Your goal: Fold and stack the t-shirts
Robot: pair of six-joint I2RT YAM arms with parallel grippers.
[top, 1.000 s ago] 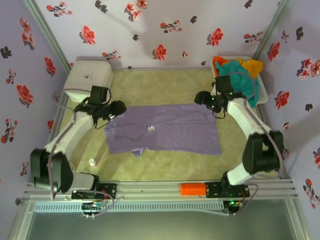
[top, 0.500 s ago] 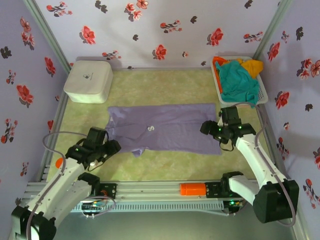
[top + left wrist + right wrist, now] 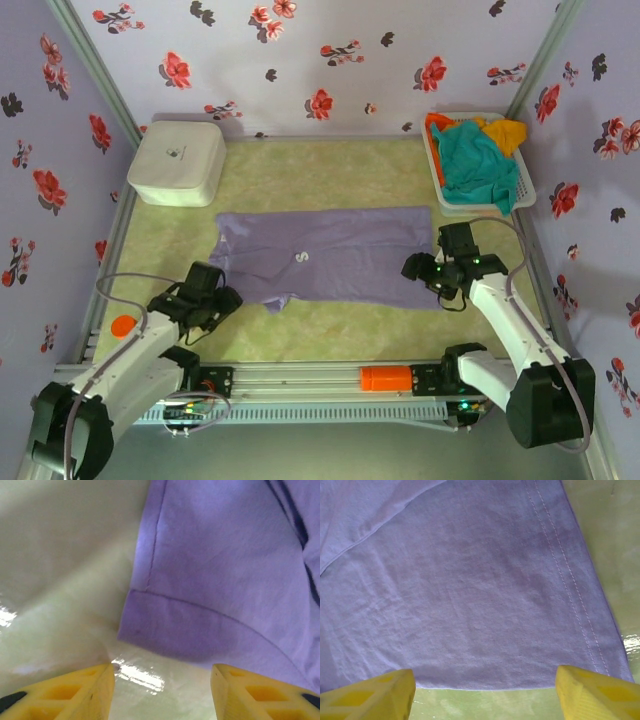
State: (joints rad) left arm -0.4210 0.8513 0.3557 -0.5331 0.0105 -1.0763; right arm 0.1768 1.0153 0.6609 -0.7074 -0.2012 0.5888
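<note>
The purple shirt (image 3: 325, 255) lies spread flat in the middle of the table (image 3: 330, 335), its long axis running left to right, parallel to the near edge. The collar end points toward the left edge and the bottom hem toward the right edge.

The left gripper (image 3: 222, 300) hangs low at the shirt's near-left corner. In the left wrist view its yellow fingers (image 3: 75, 690) stand wide apart with nothing between them but bare table. The hemmed corner of the shirt (image 3: 225, 580) lies just ahead of them, apart from both.

The right gripper (image 3: 415, 268) sits at the shirt's near-right corner and is also spread wide and empty. In the right wrist view the near edge of the cloth (image 3: 470, 580) runs straight across the gap just ahead of the fingertips.

So each arm has its own end of the near edge just ahead of it, toward the far edge. A fold away from the arms would likely need both pinches taken together.

The other shirts (image 3: 478, 160) wait heaped in a basket (image 3: 470, 210) at the far-right corner, well apart.
</note>
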